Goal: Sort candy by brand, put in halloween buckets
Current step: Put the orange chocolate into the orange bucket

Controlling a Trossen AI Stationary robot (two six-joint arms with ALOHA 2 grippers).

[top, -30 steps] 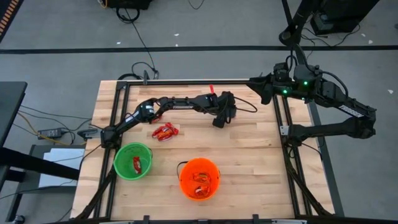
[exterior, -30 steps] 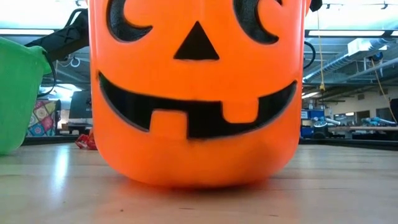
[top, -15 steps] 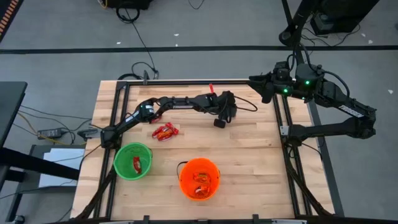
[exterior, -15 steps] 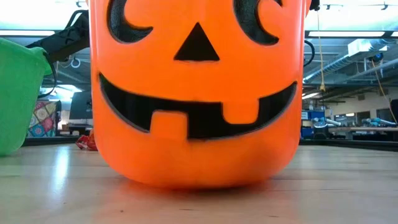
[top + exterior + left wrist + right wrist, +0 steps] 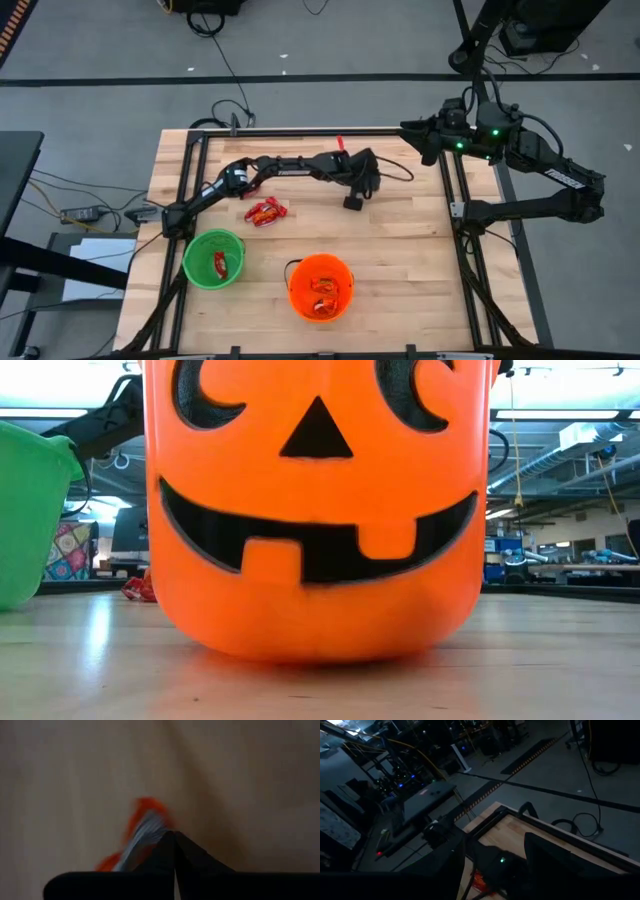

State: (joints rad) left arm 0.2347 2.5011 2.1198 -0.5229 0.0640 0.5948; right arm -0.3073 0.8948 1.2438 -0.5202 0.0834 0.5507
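- On the wooden table (image 5: 400,260), seen from above, the left gripper (image 5: 352,201) is down at the middle of the far half, its arm reaching across from the left edge.
- Its wrist view shows the two dark fingers (image 5: 172,852) pressed tip to tip, with an orange-and-white candy wrapper (image 5: 142,832) just beyond them; the wrapper is blurred, and no brand name or lettering can be read on it.
- A small pile of red candy (image 5: 265,211) lies on the table's left part, beyond the green bucket (image 5: 213,259); the wrappers are too small for any writing to show.
- The green bucket holds a red piece (image 5: 220,264); just beside it, nearer the front edge, the orange bucket (image 5: 321,286) holds orange-and-white pieces (image 5: 323,290), their number hard to make out.
- From table height the orange bucket fills most of the view, its top cut off; it bears a black jack-o'-lantern face (image 5: 315,490) and no words. The green bucket shows only as a slice at the edge, with a bit of red candy behind.
- The right gripper (image 5: 408,128) waits above the far right corner, its fingers (image 5: 547,857) spread apart and holding nothing.
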